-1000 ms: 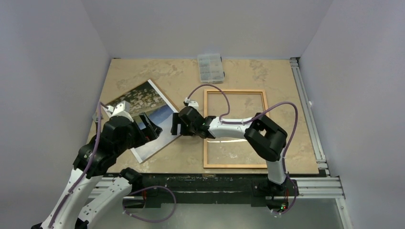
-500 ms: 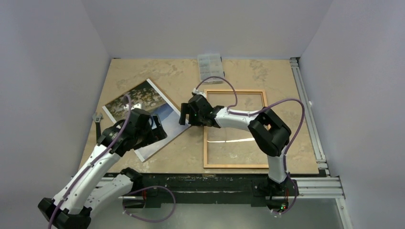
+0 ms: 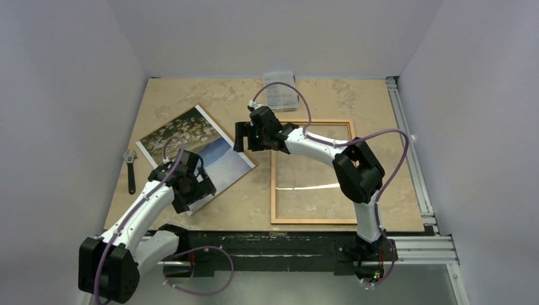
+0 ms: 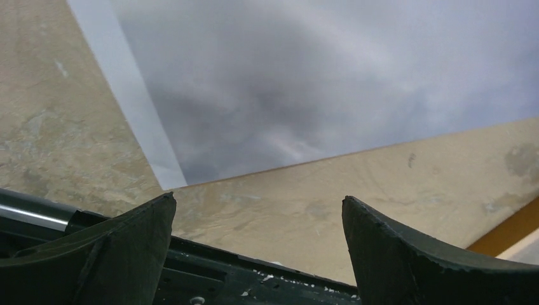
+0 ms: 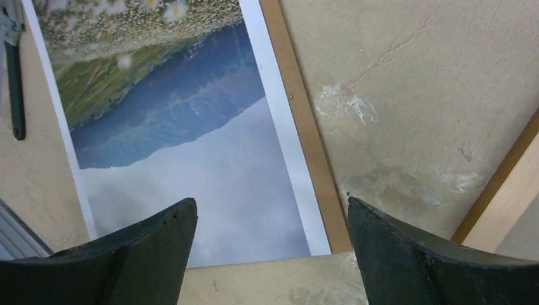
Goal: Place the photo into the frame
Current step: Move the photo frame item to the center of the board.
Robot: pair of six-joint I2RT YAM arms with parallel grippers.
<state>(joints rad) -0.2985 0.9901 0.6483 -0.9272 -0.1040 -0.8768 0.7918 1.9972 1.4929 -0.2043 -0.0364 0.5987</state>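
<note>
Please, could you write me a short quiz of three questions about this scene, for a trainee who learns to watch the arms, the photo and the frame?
1. True or false: the photo already lies inside the frame.
2. What lies near the left edge of the table, beside the photo? A) a dark hand tool B) a cup C) a roll of tape
3. Fill in: the left end effector and the right end effector both have their jaws ____, holding nothing.

Key
1. False: the photo lies to the left of the frame, apart from it.
2. A
3. open
</note>
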